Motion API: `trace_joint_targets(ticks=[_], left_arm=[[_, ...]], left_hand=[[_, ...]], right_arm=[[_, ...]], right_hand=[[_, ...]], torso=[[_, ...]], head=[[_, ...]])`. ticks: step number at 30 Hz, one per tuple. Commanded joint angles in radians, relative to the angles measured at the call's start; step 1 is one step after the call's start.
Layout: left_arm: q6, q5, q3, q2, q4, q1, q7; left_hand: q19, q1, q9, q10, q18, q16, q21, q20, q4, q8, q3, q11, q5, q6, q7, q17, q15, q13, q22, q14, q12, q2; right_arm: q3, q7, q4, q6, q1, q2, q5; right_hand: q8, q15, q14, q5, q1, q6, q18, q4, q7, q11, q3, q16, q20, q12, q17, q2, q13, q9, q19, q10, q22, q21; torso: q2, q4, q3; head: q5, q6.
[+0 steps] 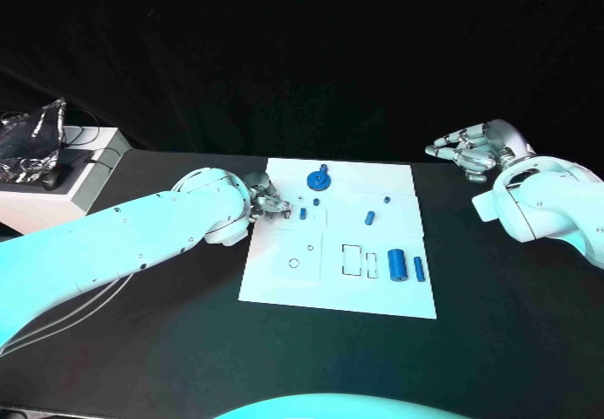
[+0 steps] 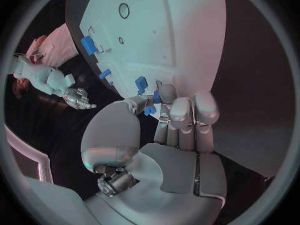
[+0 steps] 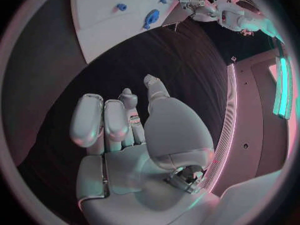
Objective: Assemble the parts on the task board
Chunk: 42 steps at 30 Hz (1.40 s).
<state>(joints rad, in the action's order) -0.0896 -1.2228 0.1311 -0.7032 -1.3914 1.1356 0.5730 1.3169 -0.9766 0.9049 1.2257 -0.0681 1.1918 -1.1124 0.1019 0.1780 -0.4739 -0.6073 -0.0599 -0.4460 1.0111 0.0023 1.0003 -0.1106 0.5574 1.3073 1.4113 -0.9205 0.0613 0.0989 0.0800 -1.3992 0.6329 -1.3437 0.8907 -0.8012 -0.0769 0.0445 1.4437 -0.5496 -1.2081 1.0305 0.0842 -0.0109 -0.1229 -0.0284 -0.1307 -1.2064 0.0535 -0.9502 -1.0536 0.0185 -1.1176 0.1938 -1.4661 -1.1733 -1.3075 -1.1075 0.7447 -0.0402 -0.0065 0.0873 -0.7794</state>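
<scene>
Head view: task board (image 1: 284, 284) lies mid-table, white. Left hand (image 1: 267, 202) sits at its far-left edge, mostly hidden behind its own forearm; fingertips close by a small blue part (image 1: 304, 212). Blue round wheel part (image 1: 319, 180) at far centre, small blue peg (image 1: 370, 218) right of middle, blue cylinder (image 1: 395, 264) and slimmer blue bar (image 1: 419, 269) side by side near the right edge. Right hand (image 1: 472, 148) is raised beyond the board's far-right corner, well clear of the board, fingers curled loosely, holding nothing. White box (image 1: 57, 188) with a crinkled clear bag (image 1: 33, 135) on it stands off the table's left.

Left wrist view: left hand (image 2: 178, 117) fingers lie together with the thumb meeting them; a small blue part (image 2: 150, 109) shows between thumb and fingertips, seemingly pinched. Other blue pieces beyond on the board (image 2: 187, 30).

Right wrist view: right hand (image 3: 125, 130) fingers apart, empty, above dark table; wheel part (image 3: 150, 18) on the board beyond.
</scene>
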Motion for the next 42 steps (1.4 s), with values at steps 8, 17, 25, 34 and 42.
trace_joint_targets(ticks=[8,17,25,34,42], left_arm=[[0.014,0.034,0.002,-0.003,-0.007,0.001,-0.027],[0.072,0.142,0.026,-0.003,0.001,0.001,-0.043],[0.225,0.199,0.036,0.014,0.054,0.036,-0.045],[0.389,0.215,0.036,0.063,0.157,0.098,-0.036],[0.418,0.183,0.005,0.102,0.212,0.136,-0.027]], left_hand=[[-0.007,-0.031,-0.001,-0.004,0.003,-0.007,0.008,0.000,-0.057,-0.008,-0.048,-0.005,0.005,-0.009,0.001,-0.006,0.004,0.001,0.080,0.001,-0.005,-0.023],[-0.019,-0.077,-0.008,-0.015,0.001,-0.006,0.025,-0.004,-0.044,-0.006,-0.026,-0.001,0.020,-0.019,0.007,-0.009,0.008,0.001,0.075,-0.003,-0.009,-0.024],[-0.028,-0.117,-0.018,-0.015,0.000,-0.001,0.035,-0.008,-0.063,0.003,-0.018,0.001,0.019,-0.014,0.009,-0.005,0.012,-0.004,0.072,-0.006,-0.003,-0.003],[-0.030,-0.149,-0.029,-0.009,-0.001,0.006,0.037,-0.014,-0.076,0.020,-0.016,0.001,0.019,-0.003,0.011,0.010,0.014,-0.008,0.072,-0.006,0.007,0.011],[-0.026,-0.151,-0.030,0.001,-0.003,0.013,0.031,-0.018,-0.081,0.027,-0.013,-0.001,0.016,0.007,0.008,0.025,0.013,-0.007,0.075,0.000,0.011,0.014]], right_arm=[[0.000,-0.004,0.000,-0.016,0.001,0.000,-0.015],[0.000,-0.004,0.000,-0.017,0.001,-0.001,-0.018],[0.000,-0.004,0.001,-0.017,0.001,-0.002,-0.019],[0.000,-0.004,0.003,-0.016,0.001,-0.005,-0.019],[0.000,-0.005,0.004,-0.016,0.001,-0.007,-0.019]], right_hand=[[0.006,0.004,0.001,-0.006,0.001,0.003,0.005,0.005,-0.007,0.005,0.003,0.002,0.008,0.002,0.000,0.001,-0.001,-0.001,-0.040,0.003,-0.149,0.001],[0.006,0.004,0.001,-0.006,0.002,0.005,0.005,0.005,-0.007,0.005,0.003,0.002,0.009,0.001,0.000,0.001,-0.003,-0.001,-0.040,0.001,-0.149,0.000],[0.006,0.004,0.001,-0.007,0.003,0.005,0.005,0.004,-0.006,0.005,0.002,0.002,0.009,0.000,0.000,0.000,-0.003,-0.001,-0.040,0.001,-0.149,0.000],[0.006,0.004,0.001,-0.007,0.003,0.005,0.005,0.004,-0.006,0.005,0.002,0.002,0.009,0.000,0.000,0.000,-0.003,-0.001,-0.040,0.001,-0.149,0.000],[0.006,0.004,0.001,-0.007,0.003,0.005,0.005,0.004,-0.006,0.005,0.002,0.002,0.009,0.000,0.000,0.000,-0.003,-0.001,-0.040,0.001,-0.149,0.000]], torso=[[0.000,-0.0001,0.0007],[0.000,0.0002,0.0008],[0.001,0.0006,0.0010],[0.001,0.0009,0.0015],[-0.001,-0.0006,0.0013]], head=[[-0.002,-0.004],[-0.003,-0.005],[-0.001,-0.007],[0.000,-0.010],[0.001,-0.015]])
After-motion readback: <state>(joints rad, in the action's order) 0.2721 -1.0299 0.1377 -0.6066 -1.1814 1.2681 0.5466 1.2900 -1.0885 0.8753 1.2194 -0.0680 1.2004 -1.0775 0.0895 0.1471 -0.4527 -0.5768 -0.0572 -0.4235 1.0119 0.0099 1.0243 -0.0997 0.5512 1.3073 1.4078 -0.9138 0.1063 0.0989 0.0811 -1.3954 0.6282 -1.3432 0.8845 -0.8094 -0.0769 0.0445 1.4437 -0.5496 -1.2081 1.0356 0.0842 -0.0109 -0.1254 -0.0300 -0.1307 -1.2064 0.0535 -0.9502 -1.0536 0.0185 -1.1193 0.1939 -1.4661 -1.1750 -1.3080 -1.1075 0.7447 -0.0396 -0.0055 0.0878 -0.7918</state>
